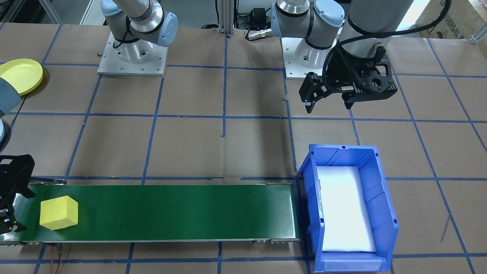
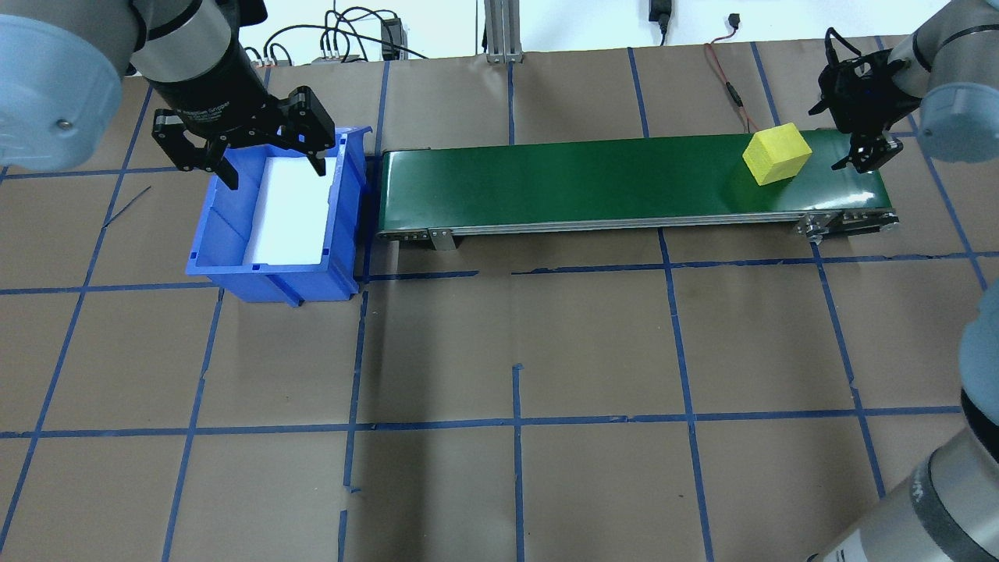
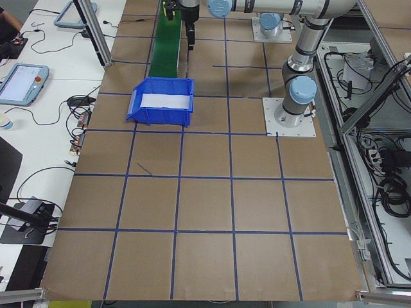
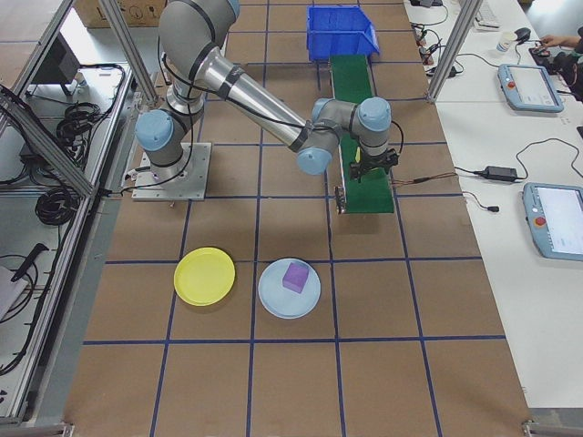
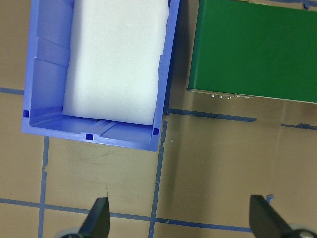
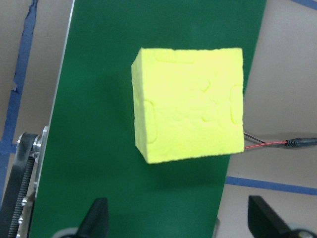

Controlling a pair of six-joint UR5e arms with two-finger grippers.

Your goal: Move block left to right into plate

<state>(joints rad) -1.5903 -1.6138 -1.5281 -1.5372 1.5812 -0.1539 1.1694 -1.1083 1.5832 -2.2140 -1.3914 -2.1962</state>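
One desk [image 2: 499, 351], covered in brown paper with a grid of blue tape lines, carries everything here. The long green conveyor belt [image 2: 609, 183] lies across its far side in the overhead view. At the belt's end on the robot's left stands a blue bin [image 2: 234, 257] with a white foam pad [image 2: 293, 211] inside it. In the exterior right view two plates rest on the desk, well apart from the belt: a yellow plate [image 4: 204, 276] and just beside it a pale blue plate [image 4: 273, 296] that holds a small purple block [image 4: 295, 276].

The yellow block [image 2: 776, 154] sits on the belt near its end on the robot's right, free of any contact.

The left hand [image 2: 248, 156] hangs by the near corner of the bin, its fingers spread wide and holding nothing. The right hand [image 2: 862, 152] hovers just beside the yellow block at the belt's end, its fingers also apart and not touching the block.
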